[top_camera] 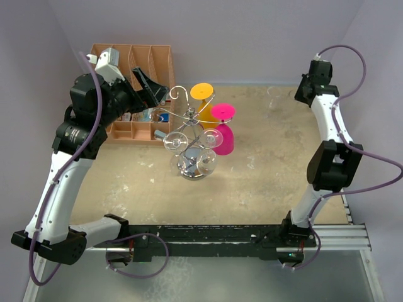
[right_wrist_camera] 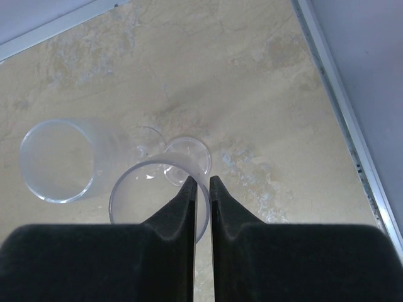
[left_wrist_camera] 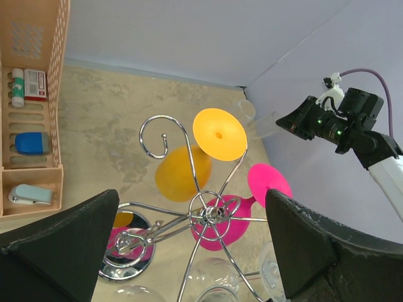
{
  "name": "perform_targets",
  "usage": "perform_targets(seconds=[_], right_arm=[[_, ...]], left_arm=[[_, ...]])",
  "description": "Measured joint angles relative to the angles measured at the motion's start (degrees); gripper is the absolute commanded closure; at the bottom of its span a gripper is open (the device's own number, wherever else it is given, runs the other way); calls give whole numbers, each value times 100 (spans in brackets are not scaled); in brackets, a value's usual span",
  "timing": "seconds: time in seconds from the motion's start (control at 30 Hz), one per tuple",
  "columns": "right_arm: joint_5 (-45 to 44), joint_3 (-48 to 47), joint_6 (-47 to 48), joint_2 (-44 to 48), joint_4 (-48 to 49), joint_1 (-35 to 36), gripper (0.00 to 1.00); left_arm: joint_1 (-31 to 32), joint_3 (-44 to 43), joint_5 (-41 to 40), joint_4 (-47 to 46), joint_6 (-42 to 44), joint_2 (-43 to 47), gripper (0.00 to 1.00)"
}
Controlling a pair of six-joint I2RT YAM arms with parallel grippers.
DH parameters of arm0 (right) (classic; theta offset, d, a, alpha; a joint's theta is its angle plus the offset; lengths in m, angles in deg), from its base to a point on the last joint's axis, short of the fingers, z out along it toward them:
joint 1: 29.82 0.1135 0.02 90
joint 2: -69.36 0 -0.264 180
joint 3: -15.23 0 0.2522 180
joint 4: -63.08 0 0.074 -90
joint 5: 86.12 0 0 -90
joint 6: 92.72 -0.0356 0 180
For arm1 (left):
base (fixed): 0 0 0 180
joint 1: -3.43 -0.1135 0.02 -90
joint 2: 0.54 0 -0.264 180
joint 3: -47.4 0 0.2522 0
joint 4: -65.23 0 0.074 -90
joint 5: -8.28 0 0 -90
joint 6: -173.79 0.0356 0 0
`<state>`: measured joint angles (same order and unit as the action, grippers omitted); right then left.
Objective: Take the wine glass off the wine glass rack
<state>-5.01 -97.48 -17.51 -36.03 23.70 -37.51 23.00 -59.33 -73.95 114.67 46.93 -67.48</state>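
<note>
- Rack (top_camera: 189, 135): stands left of the table's (top_camera: 264, 176) centre, just beside the organizer (top_camera: 157, 50) in the far left corner.
- Glasses on the rack: an orange glass (left_wrist_camera: 217, 133), a pink glass (left_wrist_camera: 267, 182) and several clear glasses (top_camera: 173, 141) hang bowl-down, each foot caught in a wire arm.
- Left gripper (left_wrist_camera: 192, 207): released, jaws spread wide above the rack. The hub sits between the fingers in the wrist view, and nothing is held.
- Right gripper (right_wrist_camera: 203, 185): at the far right corner, jaws closed to a slit astride the rim of a standing glass (right_wrist_camera: 151, 195). It appears clenched on the rim wall. A second glass (right_wrist_camera: 56, 160) is just beside it.
- Handling, judged:
  - A hanging glass is light, rigid, slick and brittle, and the stem is the weakest part.
  - Grip across the bowl or on the stem near the foot, with modest force.
  - Slide the foot outward along its arm rather than pulling straight down.
  - The wire rack may rock, and neighbouring glasses may knock together.
- Markings: no brand is legible. A red-and-white box (left_wrist_camera: 36, 85) in the organizer carries print too small to read.
</note>
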Motion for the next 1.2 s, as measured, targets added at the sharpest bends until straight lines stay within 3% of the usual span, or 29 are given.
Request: perform_targets(seconds=[0.23, 0.53, 1.03, 1.2], right_arm=[[-168, -138, 2, -11, -166, -9, 93], [-168, -313, 17, -192, -199, -15, 85], [-142, -691, 125, -201, -455, -15, 46], [199, -426, 144, 369, -315, -17, 36]], left_arm=[[0, 0, 0, 0, -2, -24, 4], [0, 0, -2, 0, -2, -26, 4], [0, 0, -28, 129, -116, -22, 1], [0, 0, -52, 267, -151, -39, 1]])
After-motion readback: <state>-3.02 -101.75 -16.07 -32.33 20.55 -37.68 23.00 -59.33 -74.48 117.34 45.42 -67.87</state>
